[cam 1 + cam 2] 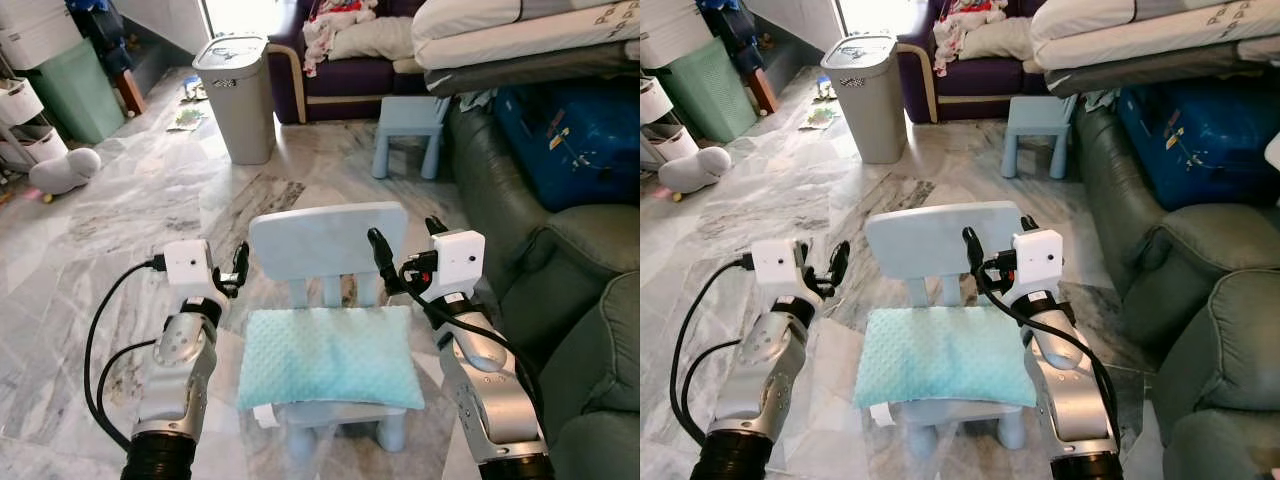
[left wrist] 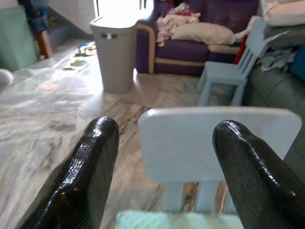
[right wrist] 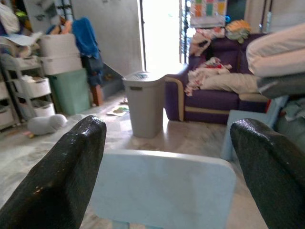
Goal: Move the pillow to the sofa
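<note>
one pillow [image 1: 328, 356], mint and nubbly, is seen lying flat on the seat of a small pale blue chair [image 1: 328, 240]. it lies between the two grippers and below the level of their fingers, nearer the robot than the fingertips, and is touched by neither. its front edge stops slightly short of the seat's front edge.

the left gripper [image 1: 232, 268] is held just off the pillow's left edge, beside the chair back; its two black fingers [image 2: 76, 176] are spread wide apart with nothing between them but air, and the chair back is framed beyond the gap. the right gripper [image 1: 405, 250] is held off the pillow's right edge, at the right end of the chair back; its two fingers [image 3: 59, 183] are likewise spread wide and nothing is clamped. whether the inner right finger touches the chair back cannot be told.

counted: one pillow on the chair, two grippers, four fingers. beyond the fingertips one grey bin [image 1: 237, 95], one purple sofa [image 1: 345, 75] heaped with clothes, and a second small blue chair [image 1: 410, 130] are seen. to the right of the right gripper a dark green sofa [image 1: 560, 290] is seen, carrying a blue case [image 1: 570, 135] and stacked bedding [image 1: 520, 35].
</note>
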You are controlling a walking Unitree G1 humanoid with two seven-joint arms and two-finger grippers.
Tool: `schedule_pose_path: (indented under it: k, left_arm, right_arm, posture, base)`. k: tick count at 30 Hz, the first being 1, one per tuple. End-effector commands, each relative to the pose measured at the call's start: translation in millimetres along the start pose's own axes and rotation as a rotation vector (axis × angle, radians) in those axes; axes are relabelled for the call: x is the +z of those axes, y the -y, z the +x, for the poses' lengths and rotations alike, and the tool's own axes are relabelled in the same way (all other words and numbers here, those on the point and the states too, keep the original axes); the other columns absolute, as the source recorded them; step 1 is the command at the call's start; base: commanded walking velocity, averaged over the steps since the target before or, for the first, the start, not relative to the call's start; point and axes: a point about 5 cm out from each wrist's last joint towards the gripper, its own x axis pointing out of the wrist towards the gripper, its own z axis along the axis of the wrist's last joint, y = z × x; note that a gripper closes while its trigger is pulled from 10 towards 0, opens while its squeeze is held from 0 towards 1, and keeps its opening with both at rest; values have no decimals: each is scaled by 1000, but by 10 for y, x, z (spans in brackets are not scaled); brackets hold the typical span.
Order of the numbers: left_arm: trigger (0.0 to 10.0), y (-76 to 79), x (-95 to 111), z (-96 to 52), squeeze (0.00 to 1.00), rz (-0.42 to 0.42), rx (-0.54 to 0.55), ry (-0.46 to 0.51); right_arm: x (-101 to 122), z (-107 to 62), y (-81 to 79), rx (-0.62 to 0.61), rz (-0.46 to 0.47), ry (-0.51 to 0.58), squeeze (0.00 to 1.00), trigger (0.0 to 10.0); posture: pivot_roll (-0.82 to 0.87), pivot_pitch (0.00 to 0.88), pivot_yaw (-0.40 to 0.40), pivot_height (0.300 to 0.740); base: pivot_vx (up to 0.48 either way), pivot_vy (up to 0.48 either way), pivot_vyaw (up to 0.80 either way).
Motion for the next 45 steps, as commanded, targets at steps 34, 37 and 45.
schedule_pose_path:
  k: [34, 37, 45]
  left_arm:
    - [10000, -255, -494, -873, 0, 89, 11, -213]
    - [10000, -243, -498, -887, 0, 88, 9, -218]
    - [10000, -255, -473, -883, 0, 92, 17, -221]
  right_arm:
    - [-347, -670, -43, 46, 23, -268, 0, 10000]
    - [-347, -676, -39, 45, 23, -272, 0, 10000]
    - [-321, -651, -78, 54, 31, -268, 0, 10000]
  posture:
    - [-101, 304, 22, 740]
    - [-99, 304, 23, 740]
    - [-95, 305, 21, 740]
  base:
    - [0, 0, 0]
    - [0, 0, 0]
    - [0, 0, 0]
